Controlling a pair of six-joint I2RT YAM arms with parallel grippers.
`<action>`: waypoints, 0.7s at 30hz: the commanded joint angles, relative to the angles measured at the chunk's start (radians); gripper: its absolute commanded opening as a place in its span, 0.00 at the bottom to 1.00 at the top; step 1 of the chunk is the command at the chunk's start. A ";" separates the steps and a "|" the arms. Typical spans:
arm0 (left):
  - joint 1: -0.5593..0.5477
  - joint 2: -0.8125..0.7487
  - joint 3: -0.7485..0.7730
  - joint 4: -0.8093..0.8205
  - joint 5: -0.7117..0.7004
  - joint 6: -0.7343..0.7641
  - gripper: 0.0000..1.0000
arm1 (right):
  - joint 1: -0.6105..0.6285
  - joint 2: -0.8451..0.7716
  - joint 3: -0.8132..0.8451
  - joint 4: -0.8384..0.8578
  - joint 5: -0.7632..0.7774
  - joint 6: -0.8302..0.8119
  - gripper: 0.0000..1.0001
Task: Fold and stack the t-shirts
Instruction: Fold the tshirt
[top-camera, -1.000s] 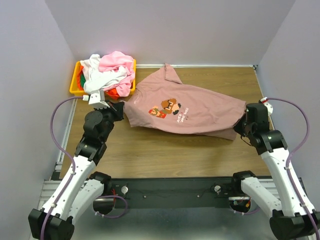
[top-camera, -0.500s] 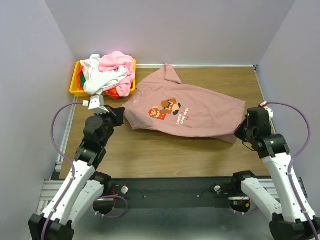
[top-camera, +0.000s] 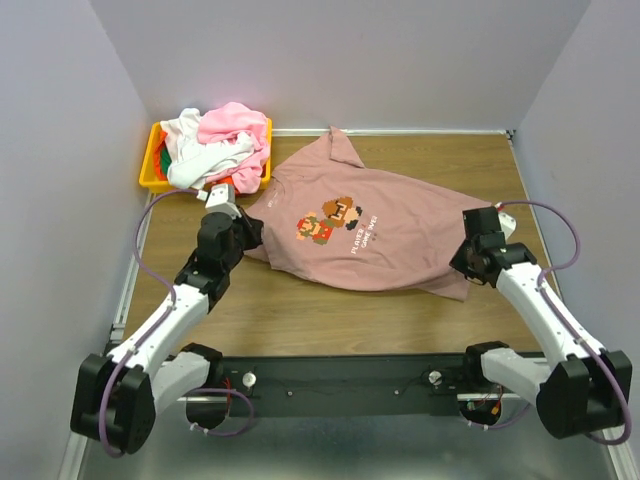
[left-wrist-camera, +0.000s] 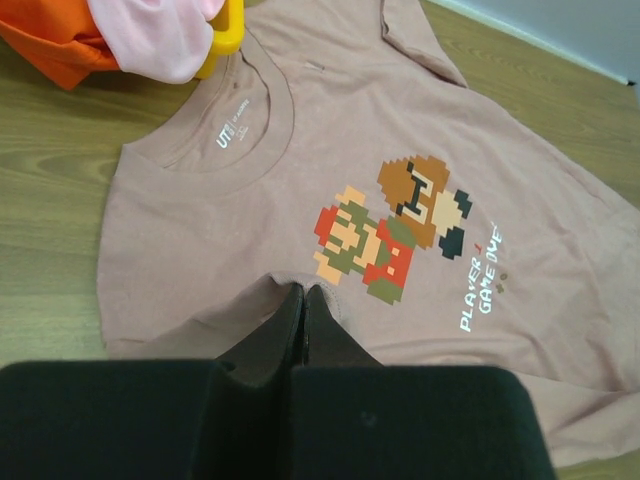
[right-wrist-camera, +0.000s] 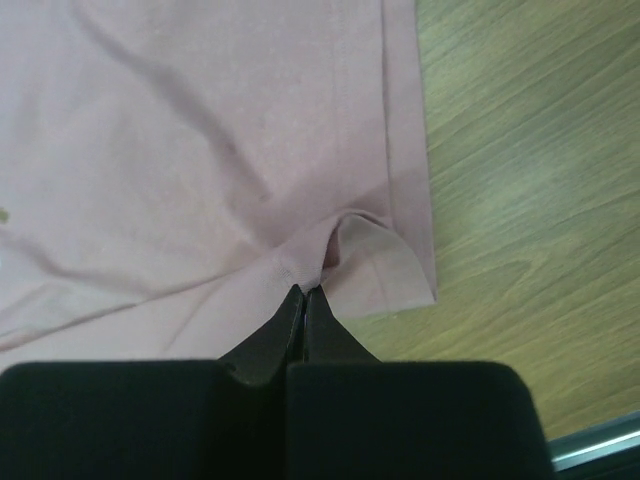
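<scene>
The dusty mauve-pink t-shirt (top-camera: 370, 225) with a pixel-art print (left-wrist-camera: 390, 235) lies spread across the table, collar toward the left. My left gripper (top-camera: 250, 235) is shut on a pinch of its cloth near the sleeve side, shown in the left wrist view (left-wrist-camera: 303, 292). My right gripper (top-camera: 462, 262) is shut on a fold of its hem corner (right-wrist-camera: 375, 260), shown in the right wrist view (right-wrist-camera: 304, 292). Other t-shirts (top-camera: 222, 140), light pink, white, red-orange and green, are piled in the bin at the back left.
A yellow plastic bin (top-camera: 153, 180) holds the pile at the back left; its corner (left-wrist-camera: 230, 30) shows close to the shirt's collar. Bare wooden table (top-camera: 330, 310) runs in front of the shirt. Grey walls close in on both sides.
Both grippers have moved inward toward each other, carrying the shirt's edges. The shirt now lies less stretched, with its right hem drawn left and its left side pushed right.
</scene>
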 joint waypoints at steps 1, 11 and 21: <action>-0.004 0.086 0.051 0.094 0.027 0.032 0.00 | -0.005 0.070 -0.010 0.080 0.120 0.018 0.00; -0.004 0.191 0.177 0.149 0.020 0.064 0.00 | -0.008 0.139 0.085 0.080 0.255 0.001 0.00; 0.001 0.442 0.381 0.189 0.060 0.143 0.00 | -0.027 0.266 0.125 0.082 0.347 -0.013 0.00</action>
